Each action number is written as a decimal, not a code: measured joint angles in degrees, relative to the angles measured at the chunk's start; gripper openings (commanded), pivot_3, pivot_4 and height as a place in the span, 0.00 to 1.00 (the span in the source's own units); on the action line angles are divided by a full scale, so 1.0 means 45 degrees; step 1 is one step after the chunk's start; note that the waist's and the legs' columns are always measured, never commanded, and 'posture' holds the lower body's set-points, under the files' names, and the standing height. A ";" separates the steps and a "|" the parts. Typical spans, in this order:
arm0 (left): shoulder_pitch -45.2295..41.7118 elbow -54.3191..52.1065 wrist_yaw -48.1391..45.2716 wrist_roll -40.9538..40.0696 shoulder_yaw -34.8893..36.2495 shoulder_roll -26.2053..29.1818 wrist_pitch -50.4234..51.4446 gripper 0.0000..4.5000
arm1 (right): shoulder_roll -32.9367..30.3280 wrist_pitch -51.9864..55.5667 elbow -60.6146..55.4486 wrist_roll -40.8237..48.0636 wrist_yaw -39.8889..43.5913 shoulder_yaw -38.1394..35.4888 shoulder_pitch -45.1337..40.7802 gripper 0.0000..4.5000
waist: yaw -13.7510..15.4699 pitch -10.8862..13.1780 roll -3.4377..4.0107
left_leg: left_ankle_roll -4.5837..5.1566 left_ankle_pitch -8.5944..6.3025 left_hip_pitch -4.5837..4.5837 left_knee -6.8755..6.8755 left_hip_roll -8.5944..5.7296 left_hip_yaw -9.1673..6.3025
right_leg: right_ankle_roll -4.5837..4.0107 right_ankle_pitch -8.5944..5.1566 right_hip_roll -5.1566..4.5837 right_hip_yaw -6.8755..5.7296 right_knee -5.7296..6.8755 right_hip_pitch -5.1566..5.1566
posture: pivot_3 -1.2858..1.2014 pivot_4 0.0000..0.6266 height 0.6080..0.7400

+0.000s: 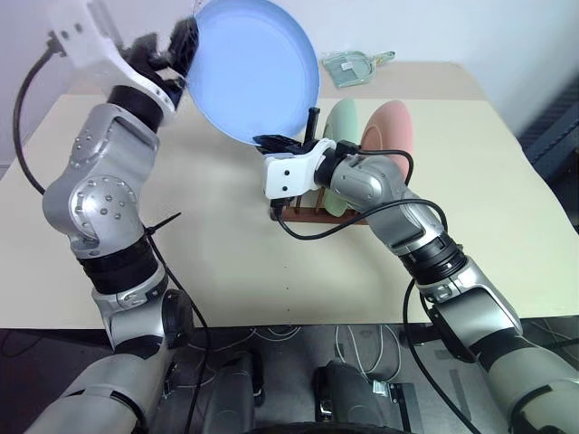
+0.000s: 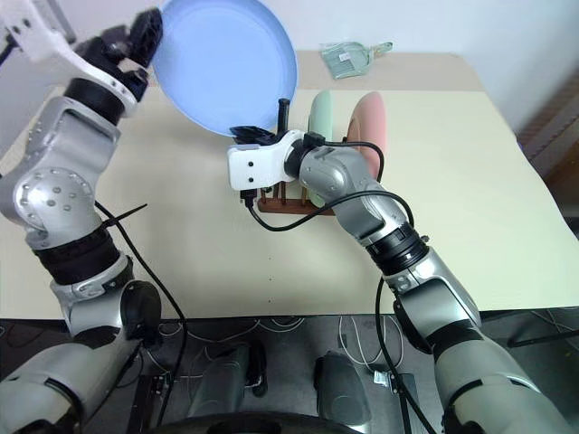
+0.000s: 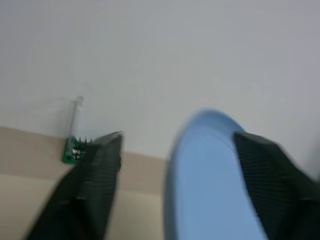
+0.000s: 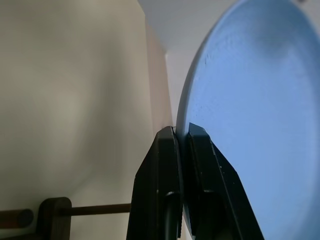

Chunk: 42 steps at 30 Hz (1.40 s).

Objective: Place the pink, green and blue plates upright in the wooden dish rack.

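Green plate (image 1: 341,122) and pink plate (image 1: 391,127) already fill wooden dish rack (image 1: 312,214).

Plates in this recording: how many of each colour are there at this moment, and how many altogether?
Round blue plate: 1
Round pale green plate: 1
Round pink plate: 1
Total: 3

The round plastic plate (image 1: 253,68) nipped in the right black two-fingered claw (image 4: 182,137) is plain pale blue. Just beyond that claw, a mint-green plate (image 1: 341,122) and a salmon-pink plate (image 1: 389,131) stand in the dark brown wooden dish rack (image 1: 312,214). The counter (image 1: 226,235) is unpatterned cream.
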 measured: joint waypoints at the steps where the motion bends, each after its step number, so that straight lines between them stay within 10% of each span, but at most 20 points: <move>1: -0.0052 0.0185 0.0107 -0.0059 0.0245 0.0090 -0.0247 0.99 | 0.0004 -0.0029 0.0001 -0.0011 0.0000 -0.0001 0.0000 0.00 | 0.0000 0.0000 0.0000 | 0.0000 0.0000 0.0001 -0.0001 0.0000 0.0000 | 0.0000 0.0000 0.0000 0.0001 0.0000 0.0000 | 0.52 0.24 0.94; 13: 0.3017 0.3194 -0.2781 0.1585 0.0443 0.4458 -0.3058 0.99 | 0.1728 0.0440 -0.0692 0.2787 0.0202 -0.1510 -0.0002 0.00 | -0.0002 0.0000 0.0003 | -0.0008 0.0003 0.0006 -0.0009 -0.0003 0.0006 | -0.0002 -0.0001 0.0004 -0.0002 0.0036 -0.0013 | 0.52 0.24 0.94; 29: 0.8861 0.1057 -0.9747 0.2236 -0.4204 0.4830 -0.4401 0.99 | 0.3720 1.0831 -0.7001 1.2919 -0.0494 -0.5560 0.2624 0.00 | -0.0043 -0.0007 0.0012 | -0.0016 0.0003 0.0000 -0.0030 0.0003 0.0001 | -0.0017 -0.0004 -0.0011 -0.0001 0.0052 -0.0038 | 0.52 0.24 0.94; 42: 0.8712 0.0723 -1.1052 0.2245 -0.4673 0.4803 -0.4407 0.99 | 0.4352 1.2668 -0.7228 1.6217 -0.2862 -0.7188 0.3050 0.00 | -0.0023 -0.0008 0.0011 | -0.0013 0.0008 -0.0001 -0.0037 0.0003 0.0003 | -0.0024 -0.0007 -0.0012 0.0000 0.0054 -0.0045 | 0.52 0.24 0.94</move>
